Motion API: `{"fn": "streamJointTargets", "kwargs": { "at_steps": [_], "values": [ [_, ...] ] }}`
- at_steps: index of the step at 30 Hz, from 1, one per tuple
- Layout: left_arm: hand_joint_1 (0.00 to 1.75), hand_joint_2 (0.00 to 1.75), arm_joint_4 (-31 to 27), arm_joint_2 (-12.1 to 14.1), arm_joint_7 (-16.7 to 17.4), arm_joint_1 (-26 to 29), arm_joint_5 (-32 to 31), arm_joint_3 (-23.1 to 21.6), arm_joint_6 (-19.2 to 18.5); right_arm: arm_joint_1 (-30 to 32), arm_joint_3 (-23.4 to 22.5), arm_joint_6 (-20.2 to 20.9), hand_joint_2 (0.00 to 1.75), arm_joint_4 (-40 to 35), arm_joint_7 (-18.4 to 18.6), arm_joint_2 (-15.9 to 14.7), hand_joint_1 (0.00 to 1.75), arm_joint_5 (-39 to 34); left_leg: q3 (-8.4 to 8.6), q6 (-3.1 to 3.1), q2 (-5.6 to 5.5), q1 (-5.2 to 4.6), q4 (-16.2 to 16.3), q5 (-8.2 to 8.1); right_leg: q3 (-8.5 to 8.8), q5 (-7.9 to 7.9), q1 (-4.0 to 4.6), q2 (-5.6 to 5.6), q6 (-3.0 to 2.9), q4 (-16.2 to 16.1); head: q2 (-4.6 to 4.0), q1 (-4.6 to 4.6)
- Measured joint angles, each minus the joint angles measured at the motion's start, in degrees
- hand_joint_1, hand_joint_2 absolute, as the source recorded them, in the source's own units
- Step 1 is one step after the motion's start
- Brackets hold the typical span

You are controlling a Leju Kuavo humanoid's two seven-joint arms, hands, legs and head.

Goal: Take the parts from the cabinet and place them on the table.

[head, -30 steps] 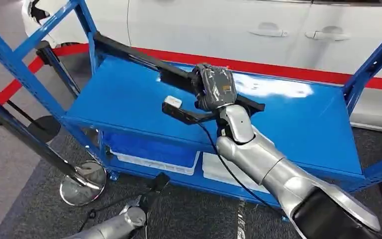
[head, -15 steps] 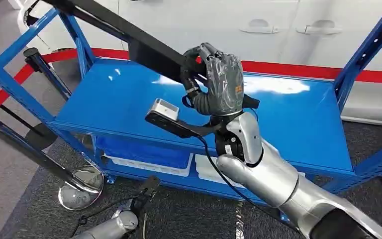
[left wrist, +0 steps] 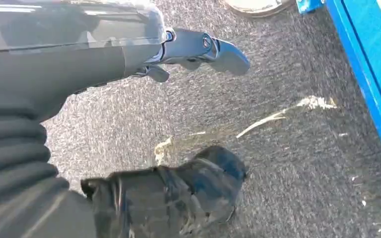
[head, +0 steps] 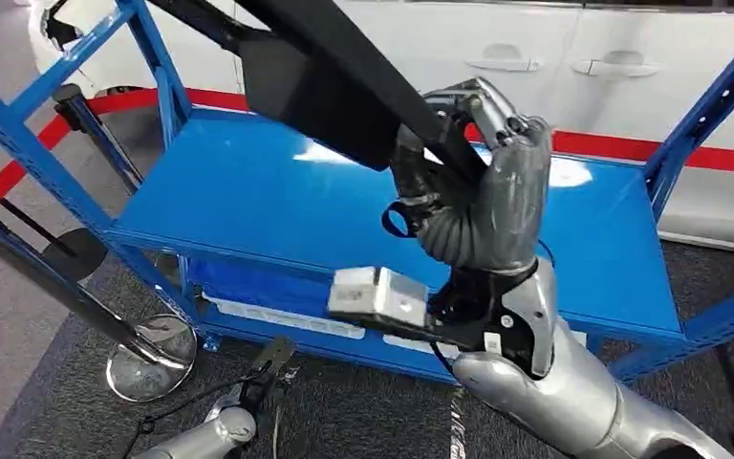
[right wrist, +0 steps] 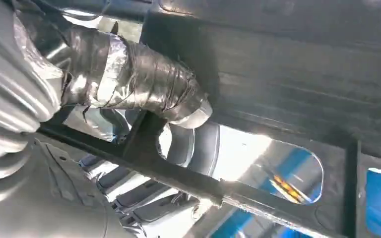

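From the head view, the right hand (head: 478,186) grips a long black part (head: 330,67) and holds it raised above the bare blue shelf (head: 268,191) of the cabinet, the part slanting up and away past the blue upright post (head: 158,57). The far end runs out of frame, so a swing toward the table could, in all likelihood, knock the part against the post or the white car (head: 554,48) parked just behind. The grip sits near one end of the part; the long overhang could twist it loose in the fingers.

The left wrist view looks down on dark carpet (left wrist: 287,163), with the left hand (left wrist: 178,99) hanging near the cabinet's blue lower edge (left wrist: 372,84). It holds nothing and its fingers lie apart, too low to steady the load if it slips.

In the right wrist view, a tape-wrapped finger (right wrist: 144,84) presses against the ribbed underside of the black part, which has openings cut through it. The contact looks narrow, and a jolt could let the part pivot about it.
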Motion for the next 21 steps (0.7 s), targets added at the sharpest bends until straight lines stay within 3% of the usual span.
{"fn": "streamJointTargets", "kwargs": {
  "at_steps": [1,2,3,4,6,7,8,11,12,13,14,16,17,18,19,21],
  "values": [
    [0.0,1.75,0.0,0.0,0.13,0.19,0.02,0.0,-0.15,0.74,-0.13,-0.02,1.75,-1.05,-0.51,-0.02,1.61,-0.68,-0.01,0.1,0.01,-0.02,0.14,-0.08,-1.91,-1.59,0.0,0.0,0.15,4.27,0.0,0.0],
    [0.0,1.75,0.0,0.02,0.35,0.36,0.02,0.0,-0.37,1.65,-0.15,-0.02,1.75,-1.94,-1.25,-0.02,1.61,-1.43,0.0,0.15,0.02,-0.02,0.24,-0.18,-3.13,-1.98,-0.06,0.0,0.32,6.82,0.0,-0.02],
    [0.0,1.75,0.0,0.06,0.68,0.54,0.0,0.0,-0.59,2.7,-0.15,-0.02,1.75,-3.09,-2.1,-0.02,1.61,-2.38,0.0,0.14,0.0,0.04,0.39,-0.24,-3.02,-1.1,-0.22,-0.05,0.48,6.54,0.0,0.02],
    [0.0,1.75,0.0,0.09,0.92,0.68,0.0,0.0,-0.96,3.57,-0.15,-0.02,1.75,-4.08,-2.8,-0.02,1.61,-3.43,-0.05,0.04,-0.06,0.15,0.66,-0.4,-1.8,0.6,-0.4,-0.12,0.62,4.12,0.0,0.0],
    [0.0,1.75,0.0,0.26,1.07,0.96,0.0,0.0,-1.53,4.5,-0.15,-0.02,1.75,-6.16,-4.22,0.02,1.61,-5.56,-0.36,-0.47,-0.22,0.43,1.92,-0.84,2.96,4.7,-0.81,-0.25,0.9,-4.84,0.0,0.02],
    [0.0,1.75,0.0,0.42,1.07,1.02,0.0,0.0,-1.62,4.84,-0.15,-0.02,1.75,-7.1,-4.75,0.02,1.61,-6.48,-0.86,-0.83,-0.24,0.41,2.72,-1.25,3.84,3.74,-0.81,-0.22,0.88,-6.95,0.0,0.0],
    [0.0,1.75,0.0,0.79,1.05,0.99,0.04,0.0,-1.83,5.32,-0.15,-0.02,1.75,-7.99,-5.35,0.31,1.61,-7.35,-1.62,-1.26,-0.35,-0.06,3.92,-1.58,3.9,4.26,-0.62,0.06,0.13,-7.16,0.0,0.01],
    [0.0,1.75,0.0,1.51,0.85,1.54,0.83,0.0,-2.04,7.61,-0.15,-0.02,1.75,-9.94,-6.21,0.39,1.61,-8.57,-1.84,-1.63,-0.36,0.07,3.62,-1.26,3.42,4.53,-0.35,0.1,-0.82,-6.76,0.0,-0.02],
    [0.0,1.75,0.02,1.92,0.72,1.68,1.22,0.0,-1.79,7.97,-0.15,-0.02,1.75,-10.29,-6.3,0.39,1.61,-9.12,-2.32,-1.82,-0.32,0.13,3.74,-1.63,3.2,4.83,-0.69,-0.01,-1.35,-7.05,0.0,-0.09],
    [0.0,1.75,0.0,1.99,0.7,1.8,1.55,0.0,-1.59,8.39,-0.13,0.0,1.75,-10.75,-6.36,0.46,1.61,-9.62,-2.61,-2.21,-0.23,0.27,4.8,-3.22,3.11,5.1,-0.71,-0.06,-1.73,-7.15,0.0,-0.32],
    [0.0,1.75,0.0,2.21,0.66,1.84,1.81,0.0,-1.6,9.04,-0.13,0.0,1.75,-11.34,-6.38,0.48,1.61,-10.08,-3.48,-2.55,-0.19,0.31,7.67,-5.9,2.94,5.37,-0.72,-0.26,-2.07,-7.27,0.0,-0.98],
    [0.0,1.75,0.0,2.4,0.92,1.95,1.9,0.0,-2.36,10.15,0.15,0.02,1.75,-12.16,-6.53,0.5,1.61,-11.05,-6.06,-2.96,-0.19,0.42,15.93,-10.96,2.31,5.88,-0.62,-0.51,-2.29,-7.32,0.0,-1.37],
    [0.0,1.75,0.0,2.43,1.05,2.11,1.66,0.0,-2.76,10.53,0.51,-0.02,1.75,-12.45,-6.95,0.5,1.61,-11.5,-6.71,-2.99,-0.19,0.42,18.78,-12.24,1.87,6.21,-0.55,-0.6,-2.3,-7.31,0.0,-1.51],
    [0.0,1.75,0.02,2.56,1.18,2.26,1.31,0.0,-3.17,10.68,0.93,-0.15,1.75,-13.27,-7.52,0.5,1.61,-11.91,-6.18,-2.92,-0.19,0.41,19.13,-12.17,1.38,6.58,-0.53,-0.59,-2.3,-7.3,0.0,-1.42],
    [0.0,1.75,0.02,2.71,1.25,2.33,1.0,0.0,-3.48,10.85,1.44,-0.15,1.75,-13.74,-7.72,0.52,1.61,-12.37,-4.42,-2.72,-0.19,0.39,17.04,-11.07,0.95,6.98,-0.51,-0.59,-2.27,-7.31,0.0,-1.59],
    [0.0,1.75,0.0,2.91,1.42,2.13,0.59,0.0,-3.65,11.45,2.01,-0.15,1.75,-14.22,-8.11,0.55,1.61,-13.36,2.1,-2.16,-0.19,0.26,7.48,-7.51,0.28,7.75,-0.54,-0.59,-2.1,-7.32,0.0,-1.57]
  ]
}}
